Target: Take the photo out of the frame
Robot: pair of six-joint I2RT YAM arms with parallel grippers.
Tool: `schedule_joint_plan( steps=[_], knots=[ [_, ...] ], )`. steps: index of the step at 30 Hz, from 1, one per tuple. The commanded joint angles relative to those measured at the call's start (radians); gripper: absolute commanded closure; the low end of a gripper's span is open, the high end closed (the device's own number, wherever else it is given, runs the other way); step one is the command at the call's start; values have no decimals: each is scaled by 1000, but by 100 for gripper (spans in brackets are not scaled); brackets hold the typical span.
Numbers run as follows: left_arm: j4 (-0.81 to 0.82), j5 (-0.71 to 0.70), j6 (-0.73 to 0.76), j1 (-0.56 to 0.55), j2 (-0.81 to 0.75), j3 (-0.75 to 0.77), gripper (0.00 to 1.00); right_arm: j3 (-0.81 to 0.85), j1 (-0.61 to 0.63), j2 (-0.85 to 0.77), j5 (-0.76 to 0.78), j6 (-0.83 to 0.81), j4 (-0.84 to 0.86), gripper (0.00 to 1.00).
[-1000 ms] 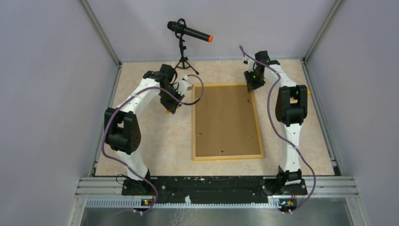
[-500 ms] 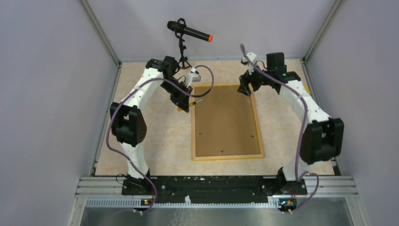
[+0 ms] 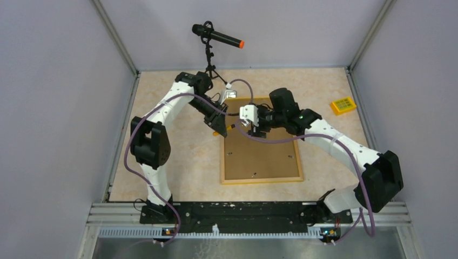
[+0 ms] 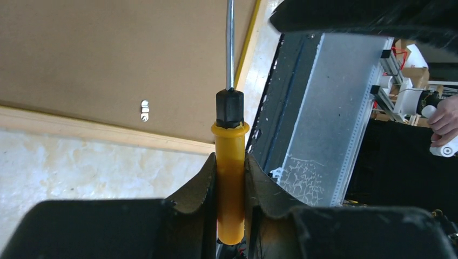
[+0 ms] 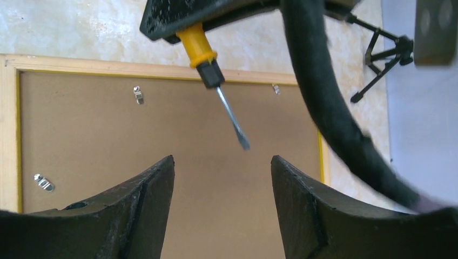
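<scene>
Now right claw (image 5: 222, 163) spread, swung over frame (image 3: 264, 154), left claw (image 4: 230, 164) clenching screwdriver (image 4: 230, 137)

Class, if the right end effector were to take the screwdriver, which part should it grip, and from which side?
Probably grip the screwdriver by its bare metal shaft, coming from the tip end: the left end effector covers the yellow handle, and the open right end effector faces the tip.

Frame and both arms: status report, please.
Left fingers shut on screwdriver. Right fingers open above frame. Frame face down, photo hidden. Cable crosses near right fingers.
</scene>
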Motion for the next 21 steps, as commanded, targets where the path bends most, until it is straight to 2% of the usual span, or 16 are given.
schedule_joint_plan(
  steps=[1, 4, 6, 10, 12, 13, 15, 18, 21],
  knots=[
    [-20, 70, -4, -28, -12, -2, 99, -4, 60, 31, 25, -92, 110, 36],
    [-20, 79, -17, -37, -4, 0, 99, -5, 93, 54, 34, -115, 143, 38],
    [-20, 92, -23, -37, 3, 4, 99, -6, 112, 64, 40, -133, 155, 45],
    [-20, 109, -26, -35, 6, 24, 97, -11, 139, 81, 70, -177, 144, 70],
    [-20, 115, -23, -32, -2, 28, 93, -11, 139, 86, 92, -168, 145, 89],
    [-20, 109, -23, -29, -7, 32, 88, -10, 140, 88, 108, -156, 146, 100],
    [5, 108, -47, -4, -25, 23, 72, -5, 138, 87, 135, -105, 162, 100],
    [132, 157, -144, 100, -80, -33, 45, 7, 115, 82, 153, -3, 196, 100],
    [286, 234, -283, 219, -130, -85, 29, 36, 85, 90, 192, 168, 259, 100]
  ],
)
